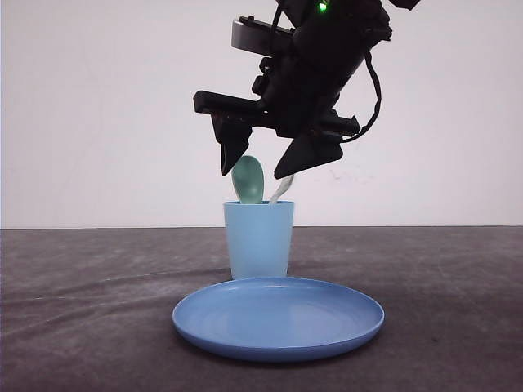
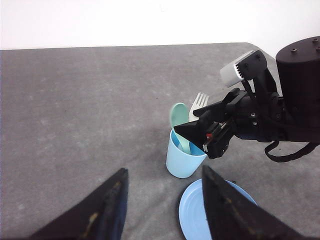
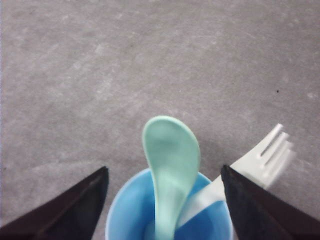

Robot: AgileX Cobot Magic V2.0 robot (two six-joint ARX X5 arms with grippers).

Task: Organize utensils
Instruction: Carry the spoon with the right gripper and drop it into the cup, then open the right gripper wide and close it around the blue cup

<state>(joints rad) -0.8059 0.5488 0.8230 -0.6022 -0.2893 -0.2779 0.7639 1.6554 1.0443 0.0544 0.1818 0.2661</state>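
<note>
Now saw right gripper [image 1: 260,167] above cup [image 1: 259,241], fingers spread, empty | spoon [image 1: 248,180] and fork [image 3: 250,167] stood in cup, heads up | left gripper [image 2: 162,210] spread, empty | plate [image 1: 278,317] before cup

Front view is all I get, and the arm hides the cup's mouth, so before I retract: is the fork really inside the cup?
Observer: Yes. The fork stands handle-down in the cup, tines up, leaning on the rim.
Operator: And the spoon?
Observer: The spoon also stands inside, bowl up, beside the fork.
Operator: Is the right gripper gripping anything?
Observer: No. The right gripper is open, fingers either side of both utensils.
</note>
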